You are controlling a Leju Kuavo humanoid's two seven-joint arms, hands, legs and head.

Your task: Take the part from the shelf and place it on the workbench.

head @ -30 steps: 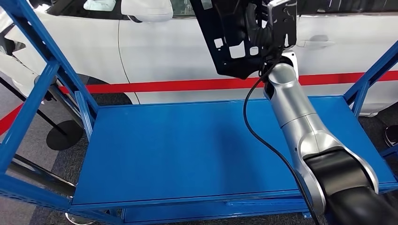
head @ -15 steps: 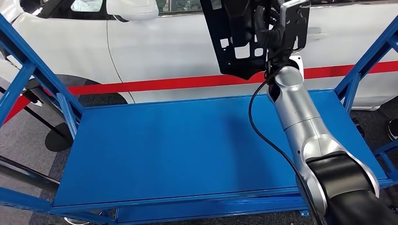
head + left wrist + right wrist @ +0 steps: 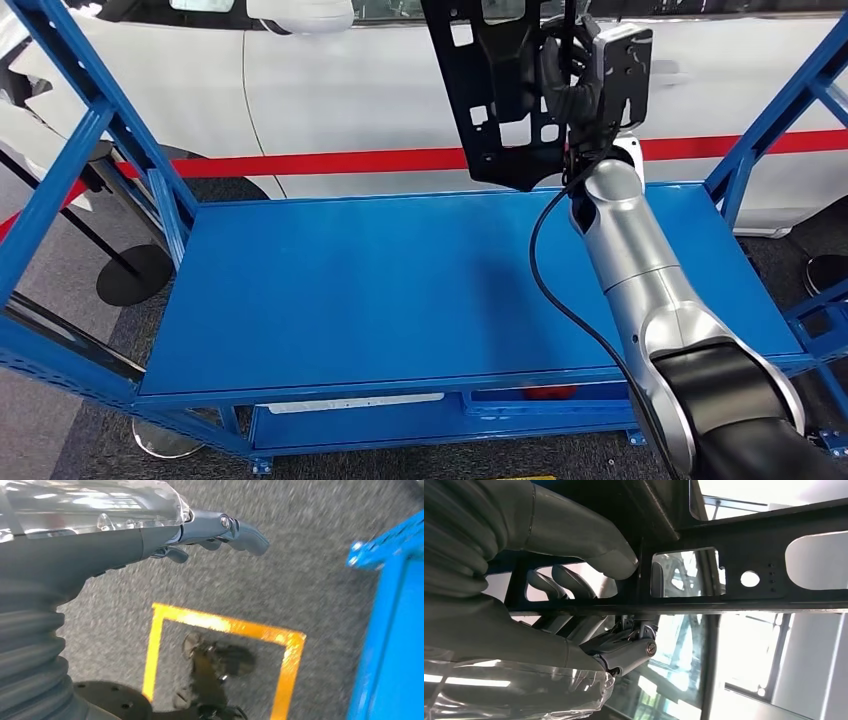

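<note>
Blue shelf (image 3: 400, 290): bare top deck. Black perforated part (image 3: 495, 90): upright, raised above the shelf's far edge, gripped by right hand (image 3: 568, 85). Left hand (image 3: 210, 530): holds nothing, fingers extended, above floor.

car workshop: white car (image 3: 330, 90), blue shelf (image 3: 400, 280).

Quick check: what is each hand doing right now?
Left hand: open, holding nothing, above the floor.
Right hand: grips the black part, raised above the blue workbench.
</note>
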